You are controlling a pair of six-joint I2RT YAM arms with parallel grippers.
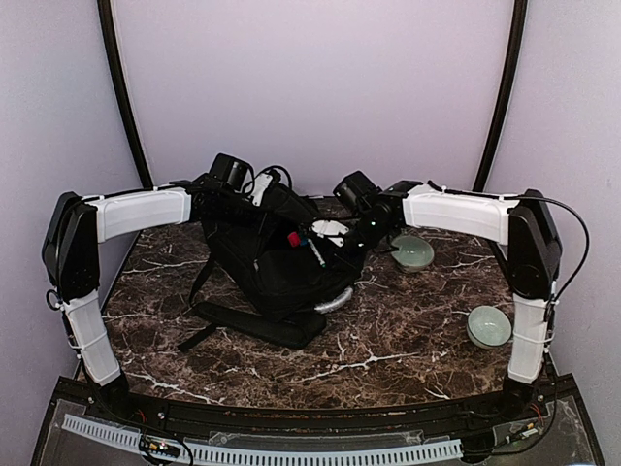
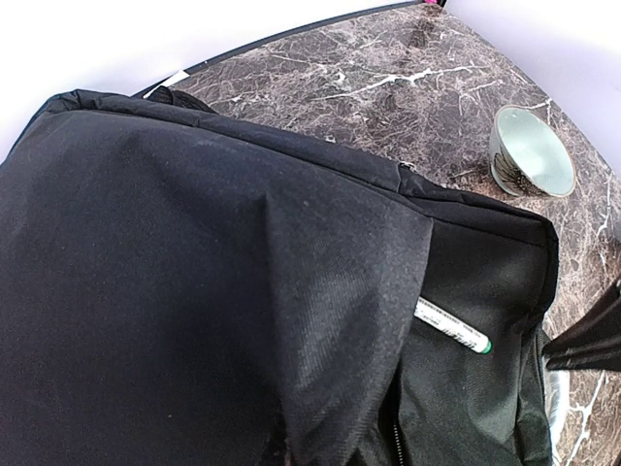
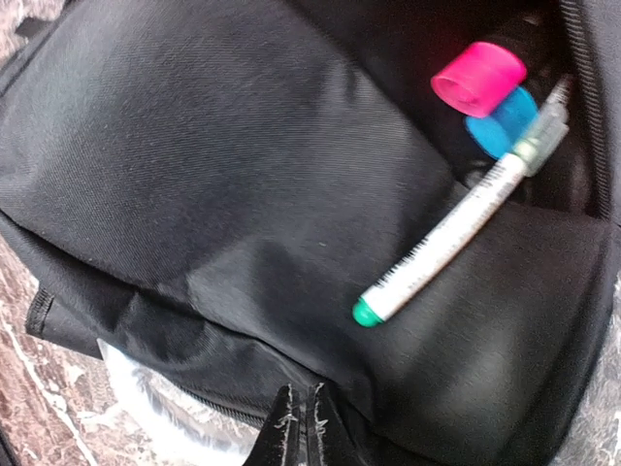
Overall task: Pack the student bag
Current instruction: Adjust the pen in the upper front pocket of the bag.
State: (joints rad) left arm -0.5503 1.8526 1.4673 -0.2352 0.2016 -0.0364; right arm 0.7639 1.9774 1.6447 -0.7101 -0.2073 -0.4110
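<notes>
The black soft fabric backpack (image 1: 254,267) lies open on the brown marble table (image 1: 408,340). The left gripper (image 1: 286,206) is closed and seems to pinch the backpack's flap up. The right gripper (image 3: 299,419), closed and empty, hovers over its mouth beside a white green-tipped marker (image 3: 446,243). Judged mid-packing; next, push that marker deeper.

we see a dark brown marble table (image 1: 388,340) with white veins. the black student bag (image 1: 257,277) lies on it, left of centre and slumped. to the bag's right two pale green bowls stand upright and well apart: the far bowl (image 1: 412,252) just beside the bag, the near bowl (image 1: 488,326) towards the table's right edge.
</notes>
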